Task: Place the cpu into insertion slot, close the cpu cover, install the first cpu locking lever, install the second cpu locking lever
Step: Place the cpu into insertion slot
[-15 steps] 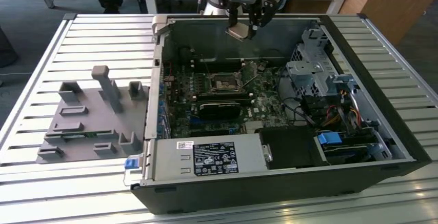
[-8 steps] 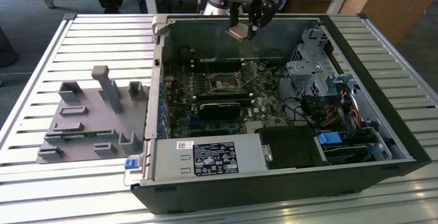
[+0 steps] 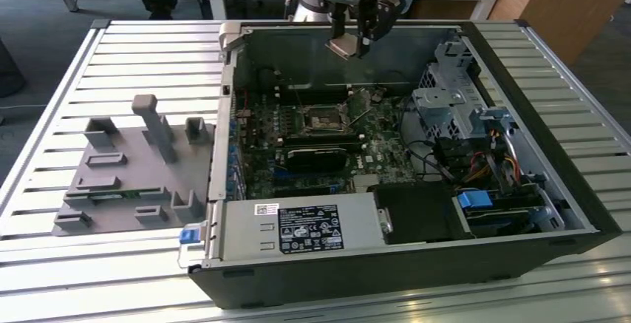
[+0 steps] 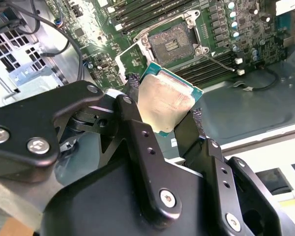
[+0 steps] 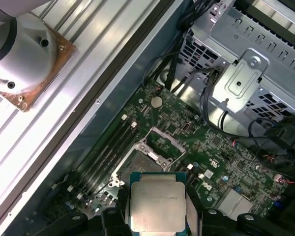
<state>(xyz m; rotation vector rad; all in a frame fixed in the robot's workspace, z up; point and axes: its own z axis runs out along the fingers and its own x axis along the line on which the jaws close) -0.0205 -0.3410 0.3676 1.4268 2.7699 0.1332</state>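
cpu: flat square chip, pale metal top on a green edge (image 4: 168,102), held in the air above the open computer case, over the board and not in the slot
grip: gripper (image 4: 164,98) clamped on the cpu, one finger (image 4: 133,115) on each of two opposite edges, top face left bare
handling (judged): light, stiff and thin; smooth metal top probably slippery, underside contacts likely fragile, so the edges are the place to hold and a light squeeze should do
tilt: cpu looks tipped in the exterior view, not level with the board
insertion slot: square socket with dark centre and silvery rim (image 4: 172,45), empty, below the chip and well apart from it
cpu cover: silvery frame (image 5: 163,139) swung up off the slot, open
lever: thin wire rod (image 4: 220,62) lying free beside the slot, not latched
board: green circuit board (image 3: 295,149) on the case floor
case: computer case (image 3: 552,216), side off, on a slatted table (image 3: 59,264)
extra: grey fixture block (image 3: 128,175) at the exterior view's left, outside the case
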